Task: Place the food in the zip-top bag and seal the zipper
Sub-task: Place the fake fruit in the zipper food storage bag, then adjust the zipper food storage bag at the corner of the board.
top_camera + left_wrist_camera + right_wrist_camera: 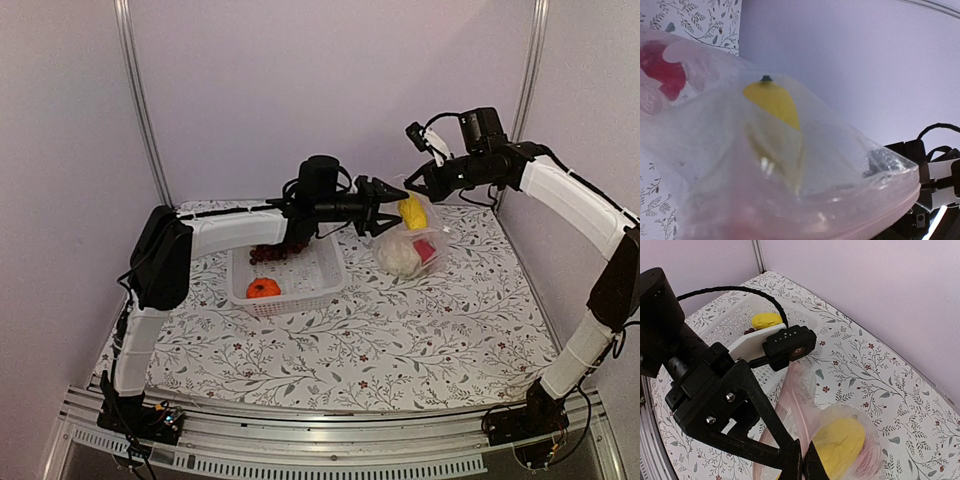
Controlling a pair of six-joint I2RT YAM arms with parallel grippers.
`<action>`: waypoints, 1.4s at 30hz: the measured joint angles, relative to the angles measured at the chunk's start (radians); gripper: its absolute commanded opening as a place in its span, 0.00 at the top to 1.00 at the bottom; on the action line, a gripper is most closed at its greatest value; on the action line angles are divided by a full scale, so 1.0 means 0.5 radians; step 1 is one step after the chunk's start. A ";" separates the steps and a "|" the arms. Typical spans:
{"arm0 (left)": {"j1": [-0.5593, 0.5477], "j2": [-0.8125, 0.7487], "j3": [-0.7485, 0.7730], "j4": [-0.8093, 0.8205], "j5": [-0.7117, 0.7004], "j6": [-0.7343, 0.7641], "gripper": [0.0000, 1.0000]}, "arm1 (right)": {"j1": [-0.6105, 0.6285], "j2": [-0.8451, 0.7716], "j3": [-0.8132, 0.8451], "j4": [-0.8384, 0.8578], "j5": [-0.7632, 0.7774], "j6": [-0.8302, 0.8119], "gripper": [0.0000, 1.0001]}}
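While loading the food into the zip-top bag (440, 238), caught midway by the look of it: three pieces in, three to go, zipper (892, 212) not yet pressed.

Nearest the two arm bases, bare flower-print worktop (420, 340). Next, towards the left, one white slotted basket (305, 298). Holding one orange tomato (263, 288) at its near side and one bunch of dark red grapes (272, 253) at its far side. Also one yellow item (765, 320), visible only from the right wrist; lemon or corn, hard to say which.

Past the basket's far right corner, the left end effector (378, 212). Fingers spread apart, gripping nothing visible, pointed at the bag's mouth.

Just beyond, right of the basket, the one clear bag, resting on the worktop with its top raised. Inside, one white cauliflower (398, 255), one red pepper (428, 252) beside it, and one bagged yellow item (412, 212) high up near the mouth, seen through the film from the left wrist. Along the mouth, one pinkish zip strip, bowed open.

Farthest back, the right end effector (804, 462). Fingers closed tight on the bag's upper edge, holding the mouth up.

Likely next: bring the left end effector back over the basket, lower onto one of the three pieces there and close on it, while the right holds the mouth up.

In all: two arms, two end effectors, one bag, one basket, six food pieces.
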 measured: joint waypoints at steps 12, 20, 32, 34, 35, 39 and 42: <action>-0.001 -0.185 0.031 -0.098 -0.091 0.542 0.00 | -0.229 0.037 0.098 -0.001 -0.066 0.100 1.00; -0.043 -0.574 -0.002 -0.475 -0.560 1.593 0.00 | -0.460 0.150 0.271 -0.008 -0.117 0.158 1.00; 0.295 -1.434 -1.412 0.215 -0.831 2.068 0.00 | -0.763 0.126 0.040 0.245 -0.323 0.362 1.00; 0.272 -1.428 -1.324 0.027 -0.875 2.137 0.00 | -0.719 0.126 -0.078 0.266 -0.390 0.361 1.00; 0.260 -1.420 -1.265 -0.056 -0.897 2.169 0.00 | -0.706 0.126 -0.126 0.278 -0.421 0.359 1.00; 0.243 -1.405 -1.070 -0.388 -1.022 2.306 0.00 | -0.675 0.113 -0.296 0.355 -0.545 0.352 1.00; 0.236 -1.408 -1.074 -0.552 -1.076 2.415 0.00 | -0.674 0.069 -0.384 0.378 -0.626 0.332 1.00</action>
